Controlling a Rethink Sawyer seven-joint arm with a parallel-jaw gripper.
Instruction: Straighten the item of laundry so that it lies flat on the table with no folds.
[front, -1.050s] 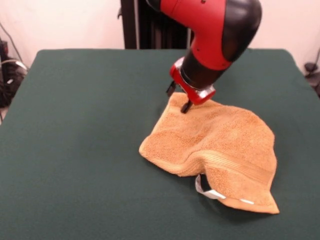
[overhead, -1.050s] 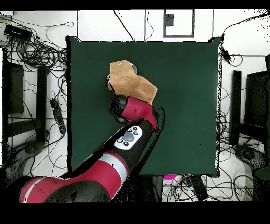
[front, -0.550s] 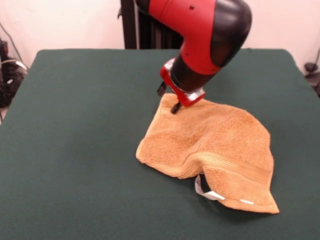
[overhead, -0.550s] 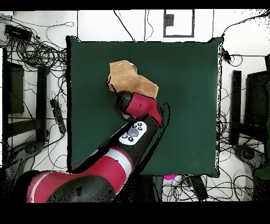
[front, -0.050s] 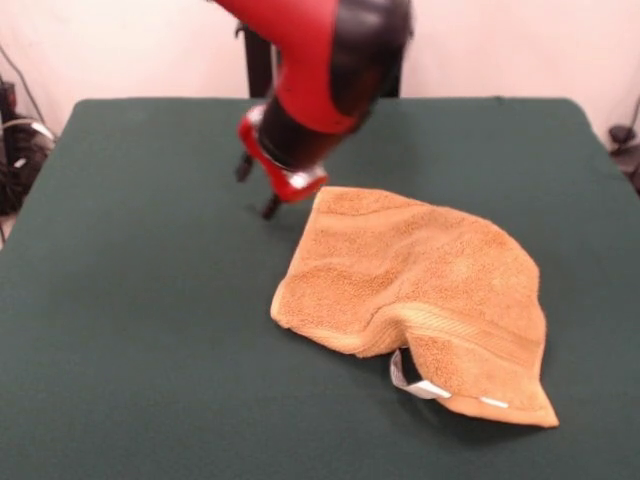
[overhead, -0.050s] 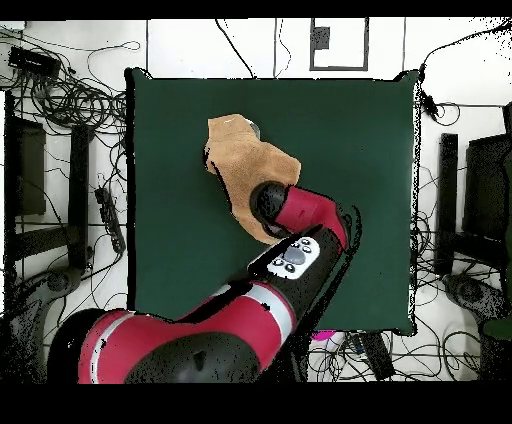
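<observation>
The orange-tan towel lies rumpled and folded right of centre on the green worktop. The end effector hovers empty, fingers apart, just beside its upper-left corner.

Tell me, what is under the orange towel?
The towel lies on the green table. A white tag pokes out beneath its raised front fold. Whatever else lies below stays hidden by the cloth.
</observation>
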